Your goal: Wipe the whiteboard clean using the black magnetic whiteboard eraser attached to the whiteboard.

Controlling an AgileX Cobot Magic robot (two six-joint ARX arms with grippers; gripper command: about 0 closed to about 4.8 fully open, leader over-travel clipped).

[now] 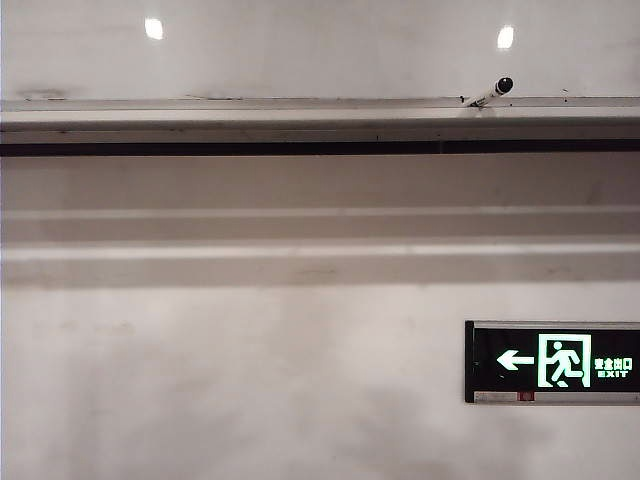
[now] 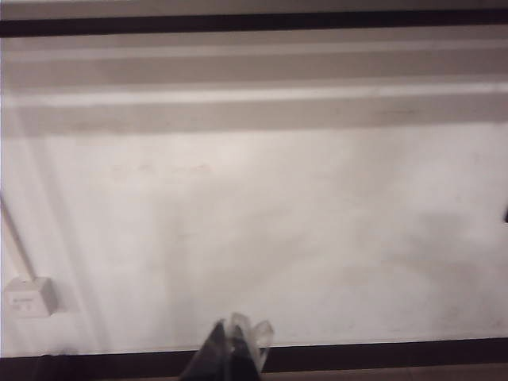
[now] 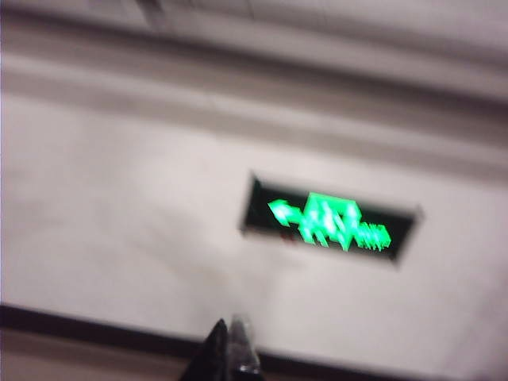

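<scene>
The whiteboard [image 1: 320,55] fills the top strip of the exterior view, a glossy white panel with two light reflections and a silver edge rail [image 1: 250,105] beneath it. The black eraser is out of view in every frame. Neither gripper shows in the exterior view. In the left wrist view, my left gripper [image 2: 234,333] is shut with nothing between its fingers, pointing at a matte white wall [image 2: 262,230]. My right gripper [image 3: 230,329] is also shut and empty in the blurred right wrist view, pointing at the wall below the exit sign [image 3: 329,220].
A marker with a black cap [image 1: 492,91] lies on the rail at the right. The black-and-green exit sign [image 1: 552,362] hangs on the wall at the lower right. A white wall socket [image 2: 30,295] with a cable sits near a dark baseboard [image 2: 397,353].
</scene>
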